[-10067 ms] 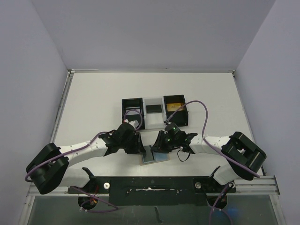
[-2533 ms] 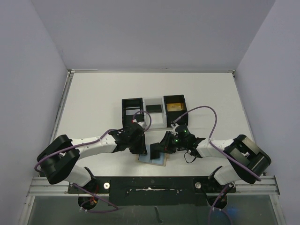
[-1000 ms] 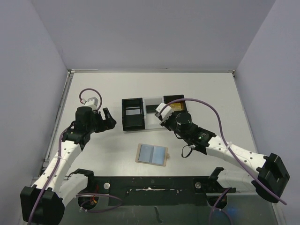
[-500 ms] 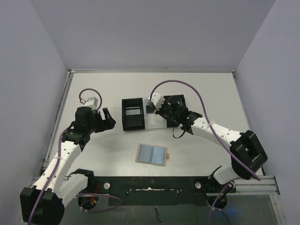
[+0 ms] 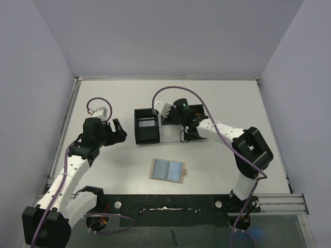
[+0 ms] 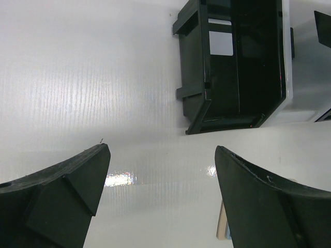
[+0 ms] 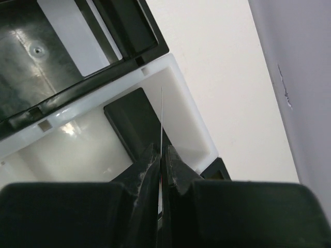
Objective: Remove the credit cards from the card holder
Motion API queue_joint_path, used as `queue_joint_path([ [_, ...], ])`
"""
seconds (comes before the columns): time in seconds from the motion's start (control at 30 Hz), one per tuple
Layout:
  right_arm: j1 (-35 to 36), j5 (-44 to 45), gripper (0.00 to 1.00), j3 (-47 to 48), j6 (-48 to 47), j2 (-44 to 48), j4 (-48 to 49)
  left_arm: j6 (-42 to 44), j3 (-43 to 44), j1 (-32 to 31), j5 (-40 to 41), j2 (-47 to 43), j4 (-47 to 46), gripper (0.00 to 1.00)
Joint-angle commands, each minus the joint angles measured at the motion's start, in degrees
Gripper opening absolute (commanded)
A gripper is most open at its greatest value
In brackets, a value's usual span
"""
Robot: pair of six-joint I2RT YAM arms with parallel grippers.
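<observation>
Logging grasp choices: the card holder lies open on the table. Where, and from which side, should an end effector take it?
The card holder lies flat and spread open, so nothing stands up to pinch from above. Probably best is the tan border along its near long edge, approached low from the arms' side, with the lower jaw sliding under that edge.

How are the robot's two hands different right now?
The left gripper is open with nothing in it; the right gripper is shut on a thin card, seen edge-on. The left gripper hangs over bare table near the black compartment; the right gripper is above the white compartment. Both are black, and both are away from the card holder, which lies open.
</observation>
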State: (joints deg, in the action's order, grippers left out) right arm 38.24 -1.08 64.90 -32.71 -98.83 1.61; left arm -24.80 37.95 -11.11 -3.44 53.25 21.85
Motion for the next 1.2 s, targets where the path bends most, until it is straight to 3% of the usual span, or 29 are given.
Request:
queue_joint_path([
  [0.0, -0.56, 0.17, 0.03, 5.05, -5.01, -3.07, 0.17, 0.45, 0.81, 0.29, 0.52, -0.76, -2.68, 0.82],
  [0.33, -0.45, 6.23, 0.05, 9.79, -13.23, -10.03, -1.69, 0.45, 0.72, 0.31, 0.72, -0.61, -2.84, 0.82],
  [0.87, -0.64, 3.94, 0.1, 11.82, -18.56, -16.7, -1.76, 0.44, 1.15, 0.31, 0.8, 1.03, -2.07, 0.82],
  [1.17, -0.75, 1.7, 0.36, 10.08, -16.94, -14.41, -1.63, 0.41, 1.11, 0.32, 0.66, 1.52, -2.14, 0.82],
])
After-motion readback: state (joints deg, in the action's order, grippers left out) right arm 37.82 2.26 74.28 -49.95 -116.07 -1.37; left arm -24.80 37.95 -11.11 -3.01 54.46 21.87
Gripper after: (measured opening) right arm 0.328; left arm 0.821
